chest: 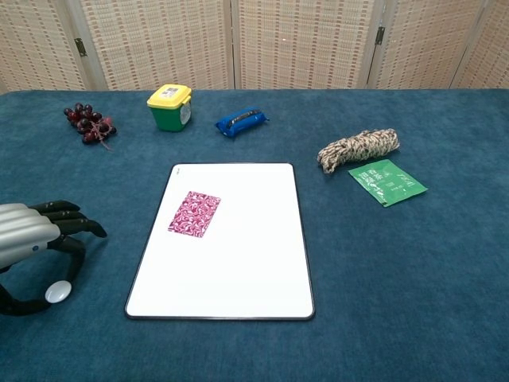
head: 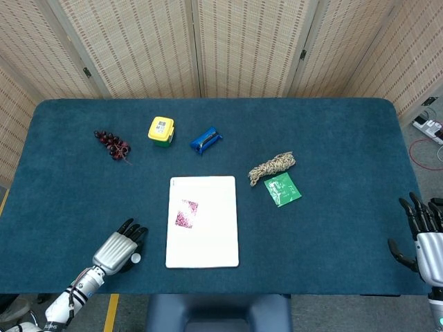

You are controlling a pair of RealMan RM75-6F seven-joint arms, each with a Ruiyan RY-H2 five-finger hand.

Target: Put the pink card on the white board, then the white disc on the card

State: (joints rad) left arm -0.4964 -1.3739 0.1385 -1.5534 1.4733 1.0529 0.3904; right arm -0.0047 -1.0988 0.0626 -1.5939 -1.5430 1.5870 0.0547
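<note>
The pink patterned card (head: 185,213) (chest: 194,213) lies on the left part of the white board (head: 208,238) (chest: 238,267). A small white disc (head: 136,259) (chest: 57,292) lies on the blue cloth left of the board's near corner. My left hand (head: 119,249) (chest: 32,239) arches over the disc, thumb and a finger curled close on either side of it; whether they touch it I cannot tell. My right hand (head: 422,238) hangs at the table's right edge with fingers spread and nothing in it; the chest view does not show it.
At the back left lie dark grapes (head: 113,143) (chest: 89,123), a yellow-lidded green box (head: 161,131) (chest: 169,106) and a blue pouch (head: 205,140) (chest: 241,122). A rope coil (head: 273,166) (chest: 359,148) and a green packet (head: 282,189) (chest: 386,181) lie right of the board.
</note>
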